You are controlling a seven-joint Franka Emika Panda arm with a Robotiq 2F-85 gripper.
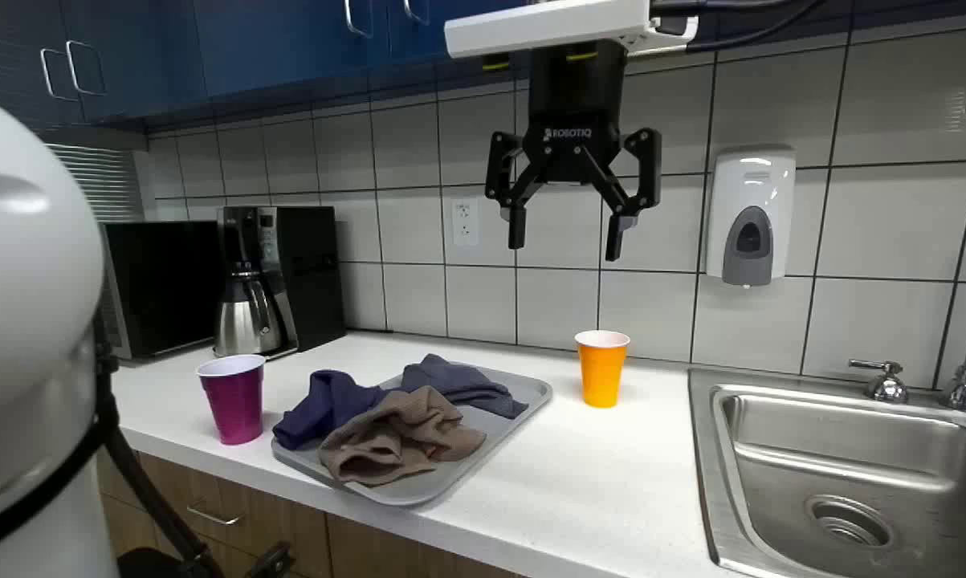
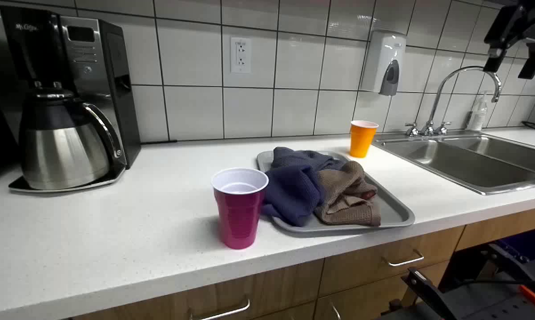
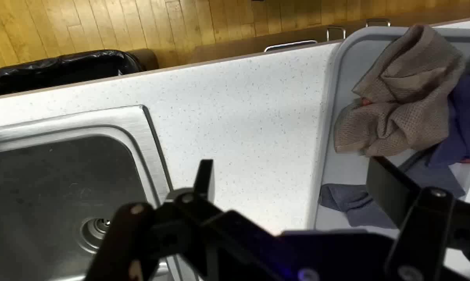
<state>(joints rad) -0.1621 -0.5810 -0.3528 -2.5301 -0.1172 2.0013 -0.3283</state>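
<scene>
Aloft, "ROBOTIQ" claw [image 1: 565, 247], seemingly "Mr. Coffee" brewer [image 2: 85, 80]

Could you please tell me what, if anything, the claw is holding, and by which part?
Nothing is held: the claw hangs open and empty above the counter.

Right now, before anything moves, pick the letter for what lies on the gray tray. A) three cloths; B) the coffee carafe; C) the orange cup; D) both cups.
A: both exterior views show a brown cloth, a dark blue cloth and a gray-blue cloth lying crumpled on the gray tray.
</scene>
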